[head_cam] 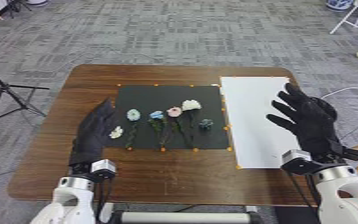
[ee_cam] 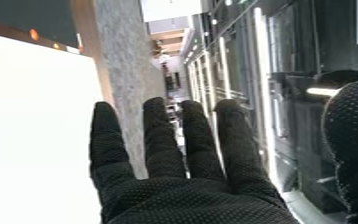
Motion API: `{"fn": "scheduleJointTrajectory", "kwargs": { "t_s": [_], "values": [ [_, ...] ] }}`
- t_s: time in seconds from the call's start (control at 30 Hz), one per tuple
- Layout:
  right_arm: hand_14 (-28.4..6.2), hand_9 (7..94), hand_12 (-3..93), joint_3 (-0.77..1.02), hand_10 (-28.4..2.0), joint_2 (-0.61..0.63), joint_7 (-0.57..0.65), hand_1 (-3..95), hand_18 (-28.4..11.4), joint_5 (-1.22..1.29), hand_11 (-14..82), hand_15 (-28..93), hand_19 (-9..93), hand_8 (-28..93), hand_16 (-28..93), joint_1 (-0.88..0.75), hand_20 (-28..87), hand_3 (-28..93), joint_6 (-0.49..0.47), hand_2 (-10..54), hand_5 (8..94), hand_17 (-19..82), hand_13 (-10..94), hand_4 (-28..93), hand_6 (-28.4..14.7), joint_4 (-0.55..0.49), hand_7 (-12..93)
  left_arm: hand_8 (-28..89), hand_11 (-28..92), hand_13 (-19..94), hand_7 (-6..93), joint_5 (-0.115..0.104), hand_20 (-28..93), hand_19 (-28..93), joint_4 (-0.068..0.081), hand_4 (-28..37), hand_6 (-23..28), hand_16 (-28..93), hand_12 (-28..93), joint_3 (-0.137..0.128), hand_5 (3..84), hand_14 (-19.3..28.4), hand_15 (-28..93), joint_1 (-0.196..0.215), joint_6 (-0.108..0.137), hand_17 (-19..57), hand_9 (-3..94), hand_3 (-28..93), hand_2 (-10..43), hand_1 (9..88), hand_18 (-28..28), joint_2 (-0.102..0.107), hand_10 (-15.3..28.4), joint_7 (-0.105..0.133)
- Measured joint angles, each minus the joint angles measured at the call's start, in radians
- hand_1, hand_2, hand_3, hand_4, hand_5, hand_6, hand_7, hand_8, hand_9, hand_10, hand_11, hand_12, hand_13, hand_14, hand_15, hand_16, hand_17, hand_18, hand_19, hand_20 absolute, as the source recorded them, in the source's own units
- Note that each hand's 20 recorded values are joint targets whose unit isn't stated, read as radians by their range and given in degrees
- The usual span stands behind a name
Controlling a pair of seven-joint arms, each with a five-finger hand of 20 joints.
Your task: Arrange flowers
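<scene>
One brown table (head_cam: 180, 175) on grey carpet (head_cam: 167, 37), left hand (head_cam: 94, 131) straight-fingered, right hand (head_cam: 312, 122) splayed

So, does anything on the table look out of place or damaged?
No damage stands out. The white bloom beside the left hand and the dark green bloom sit nearer the robot than the other four flower heads; possibly intended.

Lab-like room, grey carpet (head_cam: 175, 37), black tripod (head_cam: 7, 87), robot arms (head_cam: 69, 197), strip lights (ee_cam: 261, 50)
</scene>
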Motion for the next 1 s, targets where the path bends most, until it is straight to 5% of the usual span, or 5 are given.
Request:
{"fn": "scheduleJointTrajectory", "kwargs": {
  "t_s": [0.23, 0.47, 0.6, 0.7, 1.0],
  "values": [
    [-11.7, 30.8, 22.0, -0.02, -12.2, -0.004, 0.001, 17.0, -22.2, -0.07, 6.3, 23, 40, -9, 29, 0.011, 21, 85, 0.021, -3.4, 30.9, 3, 27, -23, -3.3, 0.001, 14, -9, 17, 13, 18.1, -0.001, 11, 35, -0.006, -25.8, 2.6, 5, 19, -0.016, 25.4, 12.6, 21, 0.015, -0.002, -9.8, 16.8, 65, -8.3, 29.4, 16.9, -0.005, 10.4, -0.005],
    [-11.5, 32.5, 22.5, -0.027, -12.4, -0.001, 0.026, 17.9, -22.3, 0.029, 7.7, 26, 40, -9, 27, 0.011, 21, 85, 0.065, -3.4, 31.8, 3, 27, -23, -3.2, -0.001, 14, -9, 18, 14, 18.2, -0.004, 12, 36, 0.002, -24.6, 2.6, 5, 19, -0.006, 25.6, 12.6, 22, 0.001, -0.002, -10.0, 17.0, 66, -7.9, 29.5, 17.2, -0.007, 10.4, -0.003],
    [-10.8, 32.4, 21.4, -0.016, -12.4, 0.002, 0.044, 17.5, -21.1, -0.085, 6.1, 8, 35, -9, 32, 0.008, 17, 85, 0.065, -3.1, 32.4, 1, 23, -23, -3.2, 0.002, 13, -9, 18, 12, 18.2, -0.004, 12, 35, 0.003, -24.5, 2.6, 5, 19, -0.001, 25.7, 12.0, 21, 0.002, -0.002, -10.0, 16.9, 66, -7.9, 29.5, 17.2, -0.01, 10.4, -0.003],
    [-7.1, 29.0, 18.0, -0.017, -8.7, 0.009, 0.044, 16.4, -16.9, -0.242, 0.5, -9, 25, -8, 36, 0.012, 13, 83, 0.069, -2.7, 30.3, -4, 15, -23, -2.1, 0.009, 10, -9, 18, 11, 18.0, -0.002, 11, 34, 0.004, -25.5, 2.7, 5, 18, 0.001, 25.7, 11.3, 17, -0.003, 0.0, -10.1, 17.0, 65, -8.2, 29.5, 16.7, -0.009, 10.4, -0.001],
    [-10.6, 27.3, 17.8, 0.013, -8.7, -0.002, -0.012, 15.4, -19.3, -0.027, 0.8, -8, 27, -8, 37, 0.0, 14, 83, 0.032, -3.2, 29.0, -2, 19, -23, -1.9, 0.011, 10, -8, 16, 9, 17.2, -0.002, 11, 32, -0.01, -27.5, 2.8, 8, 19, -0.019, 25.8, 10.3, 13, 0.023, 0.002, -10.9, 16.4, 65, -8.0, 28.8, 16.1, -0.016, 10.2, -0.006]
  ]
}}
